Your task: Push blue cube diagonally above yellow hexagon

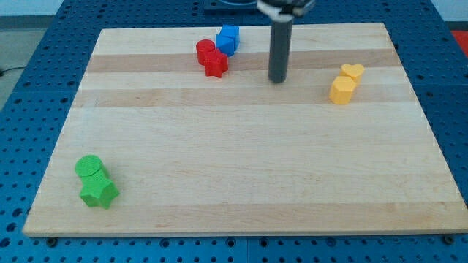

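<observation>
My tip [277,79], a bare rod with no jaws to open or close, rests on the table [234,183] between the blue cube [228,38] and yellow hexagon [341,90]. A blue triangle touches the cube; green blocks [95,183] sit far off.

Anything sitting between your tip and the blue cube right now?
No. In the camera view only bare board separates my tip from the blue cube; the red blocks lie beside the cube, off that line.

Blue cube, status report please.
My tip right of blue cube, apart. Cube touching blue triangle. Yellow hexagon farther right, path open.
</observation>
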### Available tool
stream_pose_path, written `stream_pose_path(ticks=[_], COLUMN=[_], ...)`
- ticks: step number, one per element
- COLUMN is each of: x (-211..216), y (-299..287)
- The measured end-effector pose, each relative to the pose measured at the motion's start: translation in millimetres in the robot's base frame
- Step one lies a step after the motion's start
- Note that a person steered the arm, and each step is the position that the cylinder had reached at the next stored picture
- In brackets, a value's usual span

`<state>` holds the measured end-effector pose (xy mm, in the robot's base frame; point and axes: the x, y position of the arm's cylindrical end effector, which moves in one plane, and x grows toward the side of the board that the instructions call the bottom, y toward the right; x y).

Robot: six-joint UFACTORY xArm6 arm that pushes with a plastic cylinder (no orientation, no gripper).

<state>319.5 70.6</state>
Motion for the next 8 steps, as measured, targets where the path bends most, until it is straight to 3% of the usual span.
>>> stream_pose_path(ticks=[2,5,8], x=[-117.1,-125.6,-116.3], y=[-32.0,-66.3,-49.7])
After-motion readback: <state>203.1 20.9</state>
